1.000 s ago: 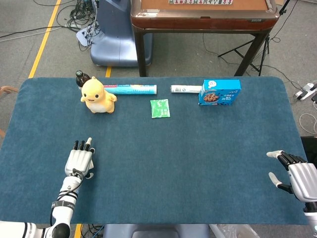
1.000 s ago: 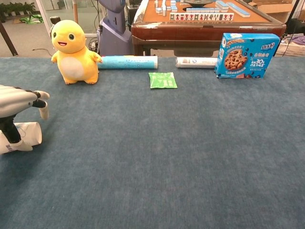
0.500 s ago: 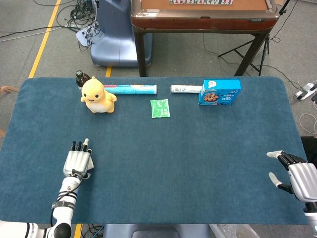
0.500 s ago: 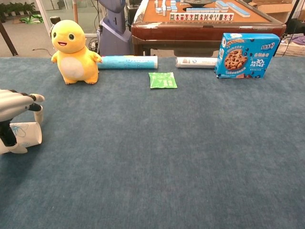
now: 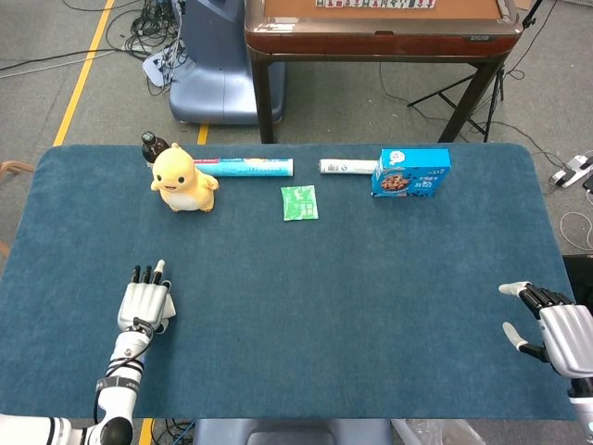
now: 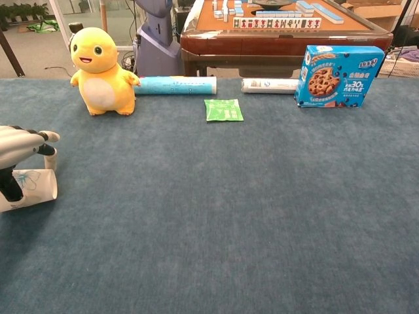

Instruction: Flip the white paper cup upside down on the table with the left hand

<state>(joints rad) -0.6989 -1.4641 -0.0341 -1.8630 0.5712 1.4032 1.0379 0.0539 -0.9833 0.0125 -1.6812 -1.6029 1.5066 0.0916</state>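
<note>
The white paper cup (image 6: 34,188) lies on its side at the table's left edge, mouth toward the left, with a faint blue print showing. My left hand (image 6: 18,146) is wrapped over it: fingers (image 6: 47,138) reach across its far side and the dark thumb presses its near side. In the head view the left hand (image 5: 145,302) covers the cup almost wholly, back upward. My right hand (image 5: 554,328) is held above the table's right edge, fingers apart and holding nothing; the chest view does not show it.
Along the far side stand a yellow duck toy (image 6: 100,63), a light blue roll (image 6: 175,85), a green packet (image 6: 223,109), a white roll (image 6: 269,85) and a blue cookie box (image 6: 340,75). A dark bottle (image 5: 149,144) sits behind the duck.
My left hand has drawn slightly left and lower around the cup. The cup has rolled a little, bringing its blue print into view. The right hand has not moved.
</note>
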